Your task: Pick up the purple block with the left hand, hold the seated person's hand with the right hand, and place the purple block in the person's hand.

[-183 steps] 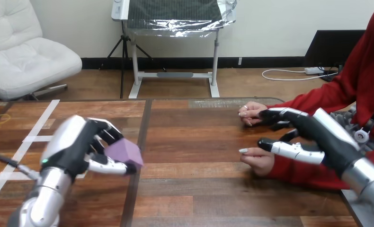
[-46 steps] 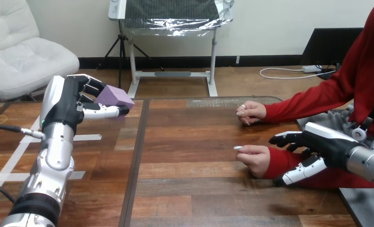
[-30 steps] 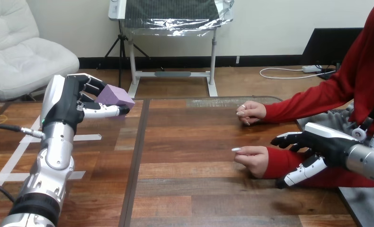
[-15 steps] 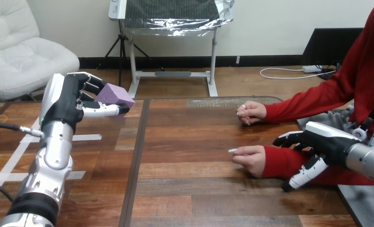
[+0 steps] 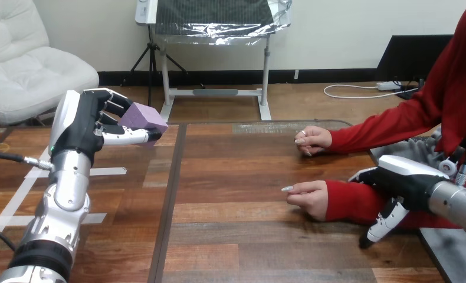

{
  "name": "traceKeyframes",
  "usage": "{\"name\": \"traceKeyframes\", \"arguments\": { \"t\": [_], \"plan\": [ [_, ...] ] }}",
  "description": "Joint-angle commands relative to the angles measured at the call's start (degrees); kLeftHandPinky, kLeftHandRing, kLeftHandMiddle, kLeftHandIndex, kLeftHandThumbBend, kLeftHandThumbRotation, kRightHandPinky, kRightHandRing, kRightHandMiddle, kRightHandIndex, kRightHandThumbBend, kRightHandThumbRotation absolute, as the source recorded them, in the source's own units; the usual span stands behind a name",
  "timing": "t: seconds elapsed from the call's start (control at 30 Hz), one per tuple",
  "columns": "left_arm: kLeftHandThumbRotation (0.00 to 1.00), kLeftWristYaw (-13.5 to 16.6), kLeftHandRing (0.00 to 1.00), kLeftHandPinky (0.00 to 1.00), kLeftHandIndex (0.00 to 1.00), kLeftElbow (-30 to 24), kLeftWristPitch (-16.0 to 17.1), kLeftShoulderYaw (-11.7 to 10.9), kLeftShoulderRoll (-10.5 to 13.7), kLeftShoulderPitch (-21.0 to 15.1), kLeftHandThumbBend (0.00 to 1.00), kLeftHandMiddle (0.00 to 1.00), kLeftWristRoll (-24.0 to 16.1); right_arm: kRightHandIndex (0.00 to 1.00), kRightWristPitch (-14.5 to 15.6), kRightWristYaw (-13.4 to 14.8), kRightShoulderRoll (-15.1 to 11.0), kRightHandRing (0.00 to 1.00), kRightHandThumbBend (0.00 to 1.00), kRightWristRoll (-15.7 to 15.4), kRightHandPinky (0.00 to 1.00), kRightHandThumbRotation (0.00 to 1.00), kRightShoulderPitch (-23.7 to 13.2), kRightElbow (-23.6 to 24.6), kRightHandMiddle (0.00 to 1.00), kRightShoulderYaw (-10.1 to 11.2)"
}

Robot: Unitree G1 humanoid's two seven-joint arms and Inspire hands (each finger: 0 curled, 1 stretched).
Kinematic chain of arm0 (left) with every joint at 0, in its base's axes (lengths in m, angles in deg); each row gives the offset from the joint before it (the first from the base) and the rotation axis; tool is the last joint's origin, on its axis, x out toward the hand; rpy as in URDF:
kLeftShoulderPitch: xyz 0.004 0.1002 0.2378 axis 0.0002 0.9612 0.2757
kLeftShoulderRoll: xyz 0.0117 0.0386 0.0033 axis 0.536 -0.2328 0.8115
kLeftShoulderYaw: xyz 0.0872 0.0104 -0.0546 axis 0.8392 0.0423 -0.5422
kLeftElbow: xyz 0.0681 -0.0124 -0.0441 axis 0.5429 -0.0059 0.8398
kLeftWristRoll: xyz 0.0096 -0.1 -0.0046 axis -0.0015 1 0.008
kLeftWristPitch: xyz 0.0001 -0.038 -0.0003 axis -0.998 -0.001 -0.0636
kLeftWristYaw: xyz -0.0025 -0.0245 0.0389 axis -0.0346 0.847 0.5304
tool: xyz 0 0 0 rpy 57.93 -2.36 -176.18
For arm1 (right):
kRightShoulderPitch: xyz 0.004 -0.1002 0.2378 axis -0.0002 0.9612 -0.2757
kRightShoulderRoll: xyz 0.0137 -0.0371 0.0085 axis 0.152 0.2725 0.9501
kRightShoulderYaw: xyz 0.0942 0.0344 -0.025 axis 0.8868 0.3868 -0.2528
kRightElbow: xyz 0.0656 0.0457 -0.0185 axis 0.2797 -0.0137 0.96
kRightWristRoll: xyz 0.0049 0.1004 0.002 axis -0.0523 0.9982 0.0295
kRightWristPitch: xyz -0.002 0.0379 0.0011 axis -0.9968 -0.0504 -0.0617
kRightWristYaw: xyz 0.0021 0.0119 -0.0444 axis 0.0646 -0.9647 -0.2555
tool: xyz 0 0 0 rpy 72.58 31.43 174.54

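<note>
My left hand [image 5: 84,125] is raised above the table's left part, its fingers and thumb curled round the purple block [image 5: 143,117]. My right hand [image 5: 403,184] is down low at the right edge, over the red sleeve behind the person's nearer hand [image 5: 306,196], its fingers relaxed and its thumb pointing down; it holds nothing. That nearer hand rests loosely curled on the table, near the middle right. The person's farther hand [image 5: 312,139] lies on the table behind it.
The wooden table [image 5: 236,236] has white tape marks [image 5: 30,180] on its left part. A dark seam [image 5: 170,194] runs front to back left of centre. The person's red-sleeved arms reach in from the right.
My left hand lifted the purple block higher and holds it still. My right hand pulled back toward the right edge and turned, thumb downward. The person's nearer hand slid slightly left.
</note>
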Motion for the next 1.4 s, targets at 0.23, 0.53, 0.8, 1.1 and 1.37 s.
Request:
{"name": "traceKeyframes", "arguments": {
  "t": [0.23,0.53,0.8,1.1,1.37],
  "plan": [
    [0.00,0.0,0.41,0.36,0.43,-3.5,0.9,-0.6,1.6,-2.3,0.72,0.43,1.2,0.67,0.5,1.5,2.0,0.60,0.99,0.2,0.56,0.01,-6.3,-1.5,0.65,-0.4],
    [0.00,0.1,0.40,0.36,0.43,-3.8,1.4,-0.4,1.8,-2.1,0.72,0.43,0.9,0.57,0.0,2.7,2.7,0.47,0.93,0.0,0.42,0.01,-6.1,-2.6,0.54,-0.9],
    [0.00,0.0,0.41,0.36,0.43,-4.2,0.9,-0.5,1.7,-2.0,0.72,0.44,1.0,0.50,-0.6,3.2,3.1,0.40,0.84,0.1,0.34,0.03,-5.9,-3.2,0.48,-1.0],
    [0.00,-0.3,0.41,0.36,0.43,-4.0,0.9,-0.5,1.7,-2.0,0.72,0.44,1.2,0.42,-2.5,6.3,3.4,0.35,0.73,-0.1,0.31,0.05,-5.4,-3.8,0.41,-1.0],
    [0.00,-0.3,0.41,0.36,0.43,-4.0,1.2,-0.4,1.6,-2.0,0.73,0.44,1.1,0.35,-3.9,8.1,3.3,0.30,0.65,0.4,0.26,0.12,-5.3,-4.4,0.35,-0.7]
  ]
}}
